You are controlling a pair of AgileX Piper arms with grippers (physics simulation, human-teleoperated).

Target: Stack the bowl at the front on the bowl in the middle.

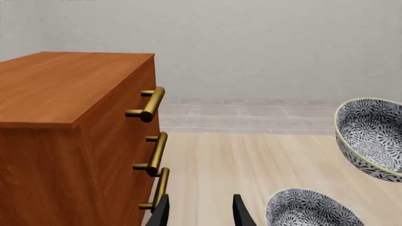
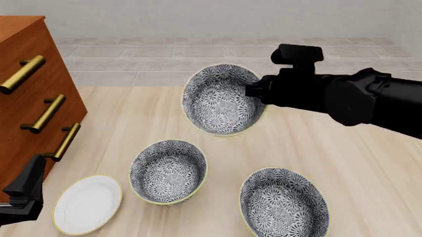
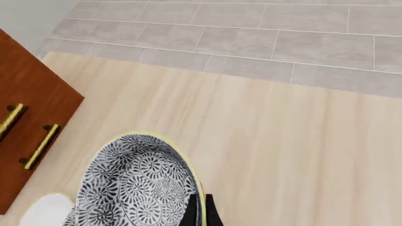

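Observation:
The bowl at the front (image 2: 221,101) hangs tilted in the air, its patterned inside facing the front camera. My right gripper (image 2: 254,91) is shut on its right rim; the fingers (image 3: 197,212) pinch the yellowish edge of that bowl (image 3: 135,183). The bowl in the middle (image 2: 168,170) stands upright on the table, below and left of the held bowl. In the left wrist view the held bowl (image 1: 370,136) floats above the middle bowl (image 1: 311,209). My left gripper (image 1: 201,216) is open and empty, low at the table's front left (image 2: 26,187).
A third patterned bowl (image 2: 283,202) stands at the front right. A flat white plate (image 2: 88,204) lies at the front left. A wooden dresser (image 2: 26,94) with brass handles lines the left side, close to my left gripper.

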